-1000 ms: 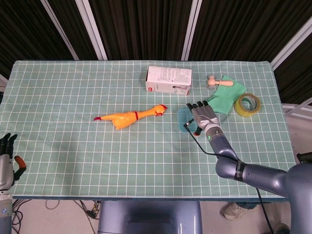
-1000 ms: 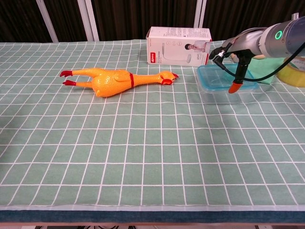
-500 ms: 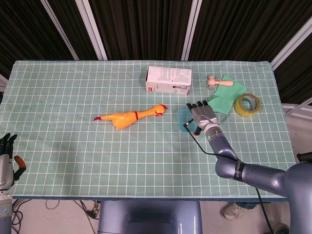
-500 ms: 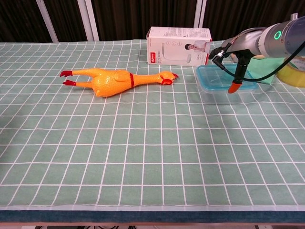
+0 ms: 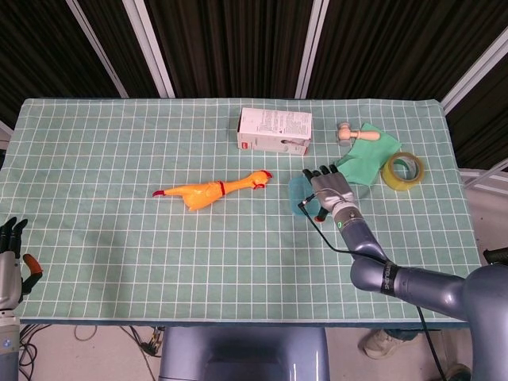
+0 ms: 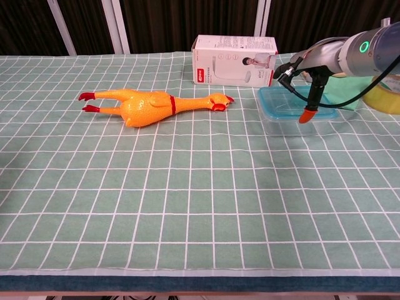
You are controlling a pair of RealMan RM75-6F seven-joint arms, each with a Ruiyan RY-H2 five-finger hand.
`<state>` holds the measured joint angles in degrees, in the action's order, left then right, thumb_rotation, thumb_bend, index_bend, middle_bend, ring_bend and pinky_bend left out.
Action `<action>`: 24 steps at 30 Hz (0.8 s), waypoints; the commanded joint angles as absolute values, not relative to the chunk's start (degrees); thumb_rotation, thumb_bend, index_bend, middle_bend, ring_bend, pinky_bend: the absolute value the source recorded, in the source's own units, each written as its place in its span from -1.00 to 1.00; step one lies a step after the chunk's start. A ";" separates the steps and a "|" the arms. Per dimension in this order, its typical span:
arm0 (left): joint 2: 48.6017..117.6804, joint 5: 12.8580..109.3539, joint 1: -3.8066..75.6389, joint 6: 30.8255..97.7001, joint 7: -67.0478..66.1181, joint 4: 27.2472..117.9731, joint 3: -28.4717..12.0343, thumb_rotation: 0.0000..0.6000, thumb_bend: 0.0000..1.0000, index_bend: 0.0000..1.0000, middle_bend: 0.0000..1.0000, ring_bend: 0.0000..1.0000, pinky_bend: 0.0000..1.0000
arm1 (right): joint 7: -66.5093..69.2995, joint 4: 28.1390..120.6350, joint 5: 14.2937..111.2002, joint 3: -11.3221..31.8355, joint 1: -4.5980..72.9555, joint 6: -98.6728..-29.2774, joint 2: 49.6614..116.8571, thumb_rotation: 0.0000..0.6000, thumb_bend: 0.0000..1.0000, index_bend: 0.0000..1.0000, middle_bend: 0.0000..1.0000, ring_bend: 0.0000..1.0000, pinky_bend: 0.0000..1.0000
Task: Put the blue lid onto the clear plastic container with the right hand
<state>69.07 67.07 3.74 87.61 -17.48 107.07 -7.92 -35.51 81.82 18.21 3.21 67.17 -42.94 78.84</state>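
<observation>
The blue lid (image 6: 282,100) lies on top of the clear plastic container (image 6: 278,123), right of the table's middle. From the head view only the lid's left edge (image 5: 297,190) shows; the hand hides the rest. My right hand (image 5: 329,191) is spread flat over the lid, fingers pointing to the far side. In the chest view the right hand (image 6: 315,62) hovers just over the lid, its orange-tipped thumb hanging down at the lid's near right edge. It grips nothing. My left hand (image 5: 11,258) is over the table's near left corner, fingers apart and holding nothing.
A yellow rubber chicken (image 5: 208,190) lies left of the container. A white carton (image 5: 275,130) stands behind it. A green cloth (image 5: 367,159), a wooden piece (image 5: 349,133) and a roll of tape (image 5: 402,170) lie to the right.
</observation>
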 commanded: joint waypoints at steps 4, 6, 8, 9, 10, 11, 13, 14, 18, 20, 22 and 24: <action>69.04 67.09 3.74 87.63 -17.40 107.06 -7.91 1.00 0.58 -0.81 -1.00 -1.00 -1.00 | -35.49 81.90 18.01 3.07 67.29 -43.19 78.89 1.00 -0.63 -1.00 -0.17 -0.92 -1.00; 69.05 67.08 3.74 87.66 -17.39 107.06 -7.92 1.00 0.58 -0.81 -1.00 -1.00 -1.00 | -35.43 81.87 17.98 3.09 67.32 -43.25 78.89 1.00 -0.63 -1.00 -0.20 -0.93 -1.00; 69.04 67.03 3.73 87.66 -17.36 107.03 -7.93 1.00 0.58 -0.81 -1.00 -1.00 -1.00 | -35.35 81.88 17.93 3.12 67.34 -43.32 78.85 1.00 -0.63 -1.00 -0.21 -0.93 -1.00; 69.04 67.02 3.74 87.66 -17.36 107.03 -7.92 1.00 0.58 -0.81 -1.00 -1.00 -1.00 | -35.37 81.89 17.96 3.09 67.34 -43.42 78.83 1.00 -0.63 -1.00 -0.21 -0.93 -1.00; 69.05 67.02 3.75 87.64 -17.40 107.02 -7.91 1.00 0.58 -0.81 -1.00 -1.00 -1.00 | -35.33 81.94 17.94 3.08 67.32 -43.44 78.78 1.00 -0.63 -1.00 -0.21 -0.93 -1.00; 69.06 67.03 3.76 87.65 -17.42 107.02 -7.90 1.00 0.58 -0.81 -1.00 -1.00 -1.00 | -35.28 81.98 17.91 3.08 67.31 -43.43 78.72 1.00 -0.63 -1.00 -0.21 -0.93 -1.00; 69.09 67.01 3.77 87.65 -17.46 106.96 -7.89 1.00 0.58 -0.81 -1.00 -1.00 -1.00 | -35.30 81.96 17.92 3.01 67.31 -43.46 78.68 1.00 -0.63 -1.00 -0.21 -0.93 -1.00; 69.10 67.01 3.77 87.66 -17.47 106.96 -7.88 1.00 0.58 -0.81 -1.00 -1.00 -1.00 | -35.30 81.95 17.91 2.99 67.31 -43.44 78.67 1.00 -0.64 -1.00 -0.21 -0.93 -1.00; 69.11 66.94 3.78 87.64 -17.57 106.97 -7.86 1.00 0.58 -0.81 -1.00 -1.00 -1.00 | -35.26 81.77 17.81 2.94 67.33 -43.33 78.66 1.00 -0.63 -1.00 -0.21 -0.94 -1.00; 69.12 66.97 3.77 87.67 -17.54 106.94 -7.86 1.00 0.58 -0.81 -1.00 -1.00 -1.00 | -35.18 81.67 17.68 2.97 67.36 -43.19 78.66 1.00 -0.63 -1.00 -0.21 -0.94 -1.00; 69.12 66.96 3.78 87.67 -17.55 106.95 -7.85 1.00 0.58 -0.81 -1.00 -1.00 -1.00 | -35.17 81.56 17.59 2.95 67.39 -43.10 78.65 1.00 -0.63 -1.00 -0.22 -0.95 -1.00; 69.12 66.91 3.78 87.64 -17.52 106.94 -7.86 1.00 0.58 -0.81 -1.00 -1.00 -1.00 | -35.13 81.49 17.45 2.94 67.44 -42.97 78.63 1.00 -0.63 -1.00 -0.26 -0.95 -1.00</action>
<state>69.12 66.91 3.78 87.64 -17.52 106.94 -7.86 -35.14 81.49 17.45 2.94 67.43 -42.97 78.64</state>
